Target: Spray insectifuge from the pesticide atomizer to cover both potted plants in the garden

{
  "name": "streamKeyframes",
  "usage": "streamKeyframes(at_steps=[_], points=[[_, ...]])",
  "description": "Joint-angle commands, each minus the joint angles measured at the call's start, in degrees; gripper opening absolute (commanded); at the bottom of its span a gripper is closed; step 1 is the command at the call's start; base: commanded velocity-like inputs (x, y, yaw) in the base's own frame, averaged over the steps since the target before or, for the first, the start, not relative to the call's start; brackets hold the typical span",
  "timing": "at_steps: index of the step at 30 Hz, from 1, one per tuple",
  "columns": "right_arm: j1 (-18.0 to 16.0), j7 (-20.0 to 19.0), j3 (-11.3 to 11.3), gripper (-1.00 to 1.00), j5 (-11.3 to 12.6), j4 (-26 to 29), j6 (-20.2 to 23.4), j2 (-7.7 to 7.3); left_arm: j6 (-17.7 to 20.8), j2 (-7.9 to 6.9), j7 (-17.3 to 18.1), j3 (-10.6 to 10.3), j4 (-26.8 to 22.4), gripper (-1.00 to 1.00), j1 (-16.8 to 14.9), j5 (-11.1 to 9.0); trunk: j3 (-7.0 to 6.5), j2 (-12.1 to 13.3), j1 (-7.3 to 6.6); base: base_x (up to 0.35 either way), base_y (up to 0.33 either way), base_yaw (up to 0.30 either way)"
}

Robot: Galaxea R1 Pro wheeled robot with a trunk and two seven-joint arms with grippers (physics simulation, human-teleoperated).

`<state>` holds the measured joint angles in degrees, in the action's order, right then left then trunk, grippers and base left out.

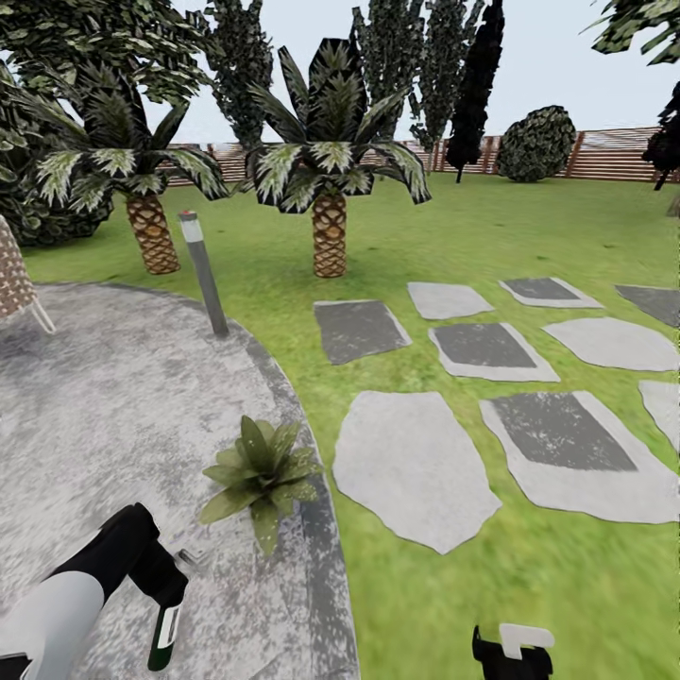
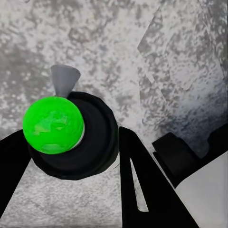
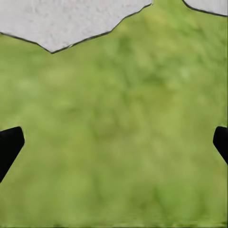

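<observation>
My left gripper [image 1: 162, 578] is shut on the pesticide atomizer [image 1: 165, 635], a dark-green bottle with a white label hanging low over the grey paving [image 1: 104, 406] of the garden. Its pale grey spray head [image 1: 194, 557] points toward one potted plant [image 1: 260, 472], a low rosette of green leaves at the paving's edge, a short way off. In the left wrist view the black fingers [image 2: 142, 183] clamp the atomizer [image 2: 53, 124], seen end-on with its grey nozzle [image 2: 64, 80]. My right gripper [image 1: 511, 652] is open low over the lawn [image 3: 118, 133], its fingertips [image 3: 9, 145] wide apart.
A grey bollard lamp [image 1: 204, 274] stands at the paving's far edge, with two scaly-trunked palms [image 1: 329, 179] behind it. Stepping stones [image 1: 411, 467] cross the grass to the right. A wicker chair [image 1: 13, 274] is at the left, and the slat fence [image 1: 604, 156] runs along the back.
</observation>
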<state>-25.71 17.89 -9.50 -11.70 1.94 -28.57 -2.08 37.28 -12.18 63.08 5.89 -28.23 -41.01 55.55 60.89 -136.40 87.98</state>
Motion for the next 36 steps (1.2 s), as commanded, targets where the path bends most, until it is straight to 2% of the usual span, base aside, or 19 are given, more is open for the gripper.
streamKeyframes(at_steps=[1,10,16,24,26,28,29,30,31,32,33,36], points=[[-0.05,0.23,-0.43,1.00,-0.60,-0.07,-0.17,0.10,0.45,0.05,0.38,0.35,-0.07,-1.00,-0.05,0.40,0.05,-0.02,-0.04,-0.270,0.212,-0.030],[-0.05,0.21,-0.43,1.00,-0.60,-0.08,-0.17,0.32,0.44,0.39,0.38,0.34,-0.07,-1.00,0.06,0.57,0.04,-0.02,-0.04,-0.123,0.104,-0.008],[-0.05,0.21,-0.45,1.00,-0.60,-0.09,-0.17,0.07,0.48,0.41,0.38,0.28,-0.07,-1.00,-0.21,0.61,-0.12,-0.02,-0.04,-0.003,0.002,-0.201],[-0.05,0.21,-0.48,1.00,-0.60,-0.13,-0.17,-0.03,1.23,0.12,0.56,0.32,-0.15,-1.00,-0.55,0.61,-0.37,-0.02,-0.04,0.187,0.168,-0.220],[-0.05,0.10,-0.44,1.00,-0.60,-0.21,-0.13,-0.08,2.92,0.00,0.88,-0.06,-0.10,-1.00,-2.31,0.77,-0.38,-0.02,-0.04,0.225,0.245,-0.045],[-0.05,0.05,-0.43,1.00,-0.60,-0.25,-0.09,-0.11,3.29,0.01,1.00,-0.16,-0.08,-1.00,-2.84,2.15,-0.39,-0.02,-0.04,0.133,0.291,-0.005],[-0.05,0.02,-0.43,1.00,-0.60,-0.25,-0.08,-0.12,3.35,0.03,1.27,-0.17,-0.07,-1.00,-2.98,3.77,-0.39,-0.02,-0.04,0.046,0.140,-0.002],[-0.05,0.03,-0.43,1.00,-0.60,-0.25,-0.08,-0.12,3.35,0.10,3.92,-0.17,-0.16,-1.00,-3.49,5.81,-0.39,-0.02,-0.04,0.012,0.037,0.000],[-0.05,0.07,-0.43,1.00,-0.60,-0.21,-0.08,-0.12,3.34,0.08,5.62,-0.22,-0.16,-1.00,-4.44,6.46,-0.39,-0.02,-0.04,0.006,0.019,0.000],[-0.05,0.11,-0.43,1.00,-0.60,-0.14,-0.08,-0.06,3.39,0.10,7.53,-0.22,-0.16,-1.00,-6.30,8.39,-0.39,-0.02,-0.04,0.002,0.005,0.000],[-0.05,0.12,-0.43,1.00,-0.60,-0.11,-0.08,-0.04,3.40,0.19,7.98,-0.19,-0.16,-1.00,-6.80,9.37,-0.39,-0.02,-0.04,0.001,0.002,0.000],[-0.05,0.18,-0.43,1.00,-0.60,-0.09,-0.08,-0.04,3.41,0.39,8.25,-0.16,-0.16,-1.00,-7.12,9.95,-0.39,-0.02,-0.04,0.000,0.001,-0.064]])
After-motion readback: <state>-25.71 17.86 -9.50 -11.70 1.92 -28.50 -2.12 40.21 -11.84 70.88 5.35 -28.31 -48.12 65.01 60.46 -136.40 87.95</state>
